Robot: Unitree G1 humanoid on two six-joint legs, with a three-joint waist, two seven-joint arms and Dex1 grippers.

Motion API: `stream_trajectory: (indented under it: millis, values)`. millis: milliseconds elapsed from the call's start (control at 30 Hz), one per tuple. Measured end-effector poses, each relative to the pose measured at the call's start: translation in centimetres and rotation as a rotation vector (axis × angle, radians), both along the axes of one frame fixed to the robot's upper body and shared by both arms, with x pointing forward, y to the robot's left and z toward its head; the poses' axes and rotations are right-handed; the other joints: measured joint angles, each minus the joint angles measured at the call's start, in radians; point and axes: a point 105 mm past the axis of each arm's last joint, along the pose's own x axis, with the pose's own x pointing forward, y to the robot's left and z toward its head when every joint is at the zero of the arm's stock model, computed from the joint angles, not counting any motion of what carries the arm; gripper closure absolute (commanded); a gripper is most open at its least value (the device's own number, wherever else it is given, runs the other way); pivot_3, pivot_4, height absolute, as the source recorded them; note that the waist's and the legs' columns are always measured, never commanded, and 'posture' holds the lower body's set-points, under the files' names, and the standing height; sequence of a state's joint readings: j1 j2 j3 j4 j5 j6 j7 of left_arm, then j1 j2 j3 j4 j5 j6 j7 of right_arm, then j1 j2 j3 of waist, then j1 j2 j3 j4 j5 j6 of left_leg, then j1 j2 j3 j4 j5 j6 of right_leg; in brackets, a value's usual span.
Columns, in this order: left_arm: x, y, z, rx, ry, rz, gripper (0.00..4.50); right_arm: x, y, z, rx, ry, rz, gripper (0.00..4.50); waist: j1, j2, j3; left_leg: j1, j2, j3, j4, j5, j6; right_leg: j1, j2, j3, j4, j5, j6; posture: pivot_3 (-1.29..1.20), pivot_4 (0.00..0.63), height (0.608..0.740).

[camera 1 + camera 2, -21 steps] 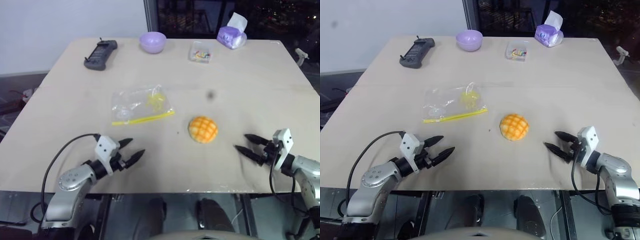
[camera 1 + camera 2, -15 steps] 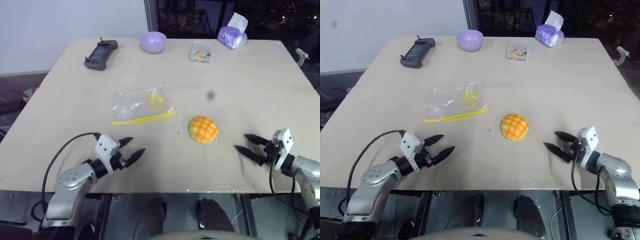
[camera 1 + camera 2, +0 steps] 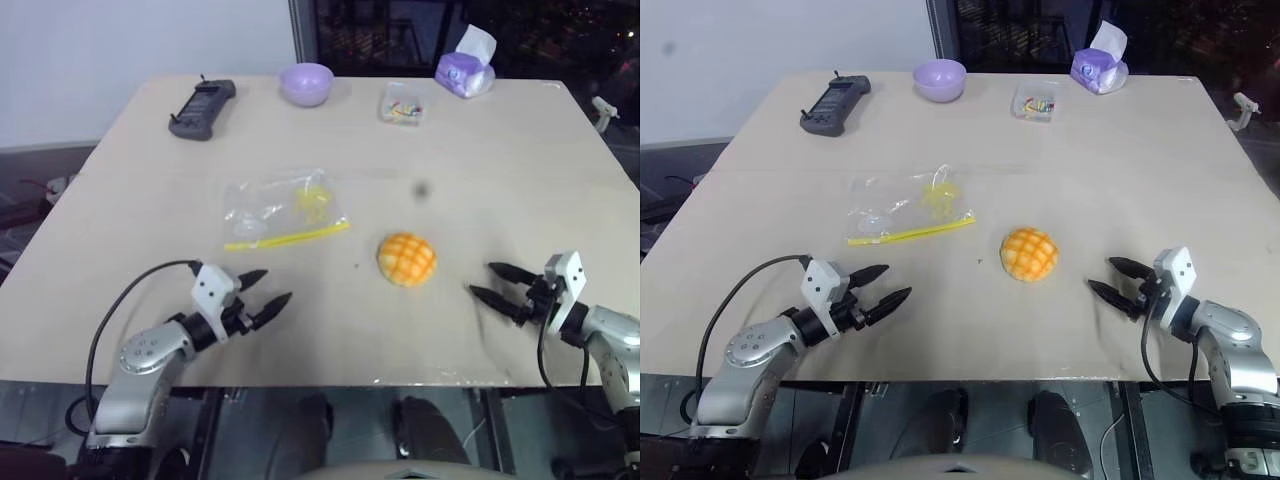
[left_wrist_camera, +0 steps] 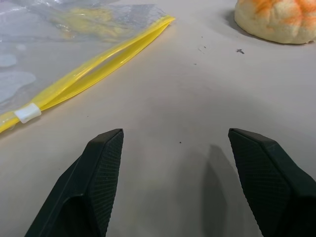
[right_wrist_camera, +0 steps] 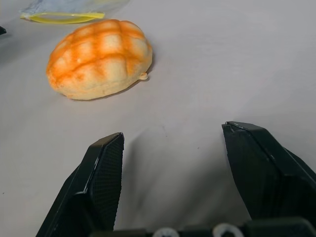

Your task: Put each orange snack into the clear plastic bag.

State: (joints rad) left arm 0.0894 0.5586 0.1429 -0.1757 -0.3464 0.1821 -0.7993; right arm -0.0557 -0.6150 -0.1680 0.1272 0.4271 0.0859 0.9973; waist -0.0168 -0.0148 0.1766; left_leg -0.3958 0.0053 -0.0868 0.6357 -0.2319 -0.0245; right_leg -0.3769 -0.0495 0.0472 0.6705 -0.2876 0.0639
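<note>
- The orange snack [image 3: 406, 259] sits on the bare top of the table [image 3: 500, 160], a little toward the near edge from the table's middle; nothing touches it.
- The clear plastic bag [image 3: 283, 207] lies flat to the left of the orange snack and slightly farther back, apart from it. Its yellow seal strip [image 3: 287, 238] runs along the edge nearest the robot, and that strip's right end points toward the snack.
- The left gripper [image 3: 260, 298] hovers left of the snack, near the table's front edge, just in front of the bag. Its jaws stand wide apart and hold nothing.
- The right gripper [image 3: 493, 281] is to the right of the snack, near it but not touching, tips aimed toward it. Its jaws are spread too, with nothing between them.
- Well behind the snack, along the table's far edge, stand a black remote controller [image 3: 202, 108], a purple bowl [image 3: 305, 83], a small clear box [image 3: 401, 102] of colourful bits and a purple tissue pack [image 3: 465, 68].
</note>
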Motion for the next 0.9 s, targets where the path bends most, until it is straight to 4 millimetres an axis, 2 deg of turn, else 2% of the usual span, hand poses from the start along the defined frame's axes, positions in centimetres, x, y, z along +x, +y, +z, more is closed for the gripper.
stream_trajectory:
  millis: [333, 467, 633, 700, 800, 900]
  values:
    - [0.1, 0.0, 0.1, -0.002, -0.004, -0.001, 0.87, 0.1, 0.3, 0.1, -0.001, -0.001, 0.014, 1.05, 0.000, 0.000, 0.000, 0.000, 0.000, 0.000, 0.000, 0.000, 0.000, 0.000, 0.000, 0.000, 0.000, 0.000, 0.000, 0.00, 0.150, 0.740]
    - [0.4, 0.3, 0.8, -0.020, -0.022, 0.002, 0.87, -0.2, 2.0, 1.5, 0.002, -0.031, 0.091, 1.05, -0.001, 0.000, 0.000, 0.000, 0.000, 0.000, 0.000, 0.000, 0.000, 0.000, 0.000, 0.000, 0.000, 0.000, 0.000, 0.00, 0.150, 0.740]
    - [2.2, 3.3, 2.4, -0.067, -0.046, 0.105, 0.87, -1.0, 5.7, 5.6, 0.031, -0.121, 0.261, 1.05, -0.001, 0.000, 0.000, 0.000, 0.000, -0.001, 0.000, 0.000, 0.000, 0.000, 0.000, -0.001, 0.000, 0.000, 0.000, 0.00, 0.150, 0.740]
    - [2.6, 4.0, 2.5, -0.097, -0.034, 0.141, 0.87, -1.0, 6.0, 6.1, 0.027, -0.129, 0.274, 1.05, 0.000, 0.000, 0.001, -0.001, 0.000, -0.001, 0.000, 0.000, 0.000, 0.000, 0.000, -0.001, 0.000, 0.000, 0.000, 0.00, 0.150, 0.740]
    - [4.1, 6.0, 2.8, -0.154, -0.014, 0.257, 0.87, -0.7, 7.0, 7.4, 0.020, -0.159, 0.301, 1.05, 0.002, 0.000, 0.001, -0.001, 0.000, -0.003, 0.001, 0.000, 0.000, 0.000, 0.000, -0.002, 0.000, 0.000, 0.000, 0.00, 0.150, 0.740]
    - [5.2, 6.9, 3.4, -0.199, -0.011, 0.315, 0.87, -0.7, 7.4, 7.7, 0.021, -0.163, 0.309, 1.05, 0.003, 0.000, 0.001, -0.002, -0.001, -0.003, 0.001, 0.000, 0.000, 0.000, 0.000, -0.003, 0.000, 0.000, 0.000, 0.00, 0.150, 0.740]
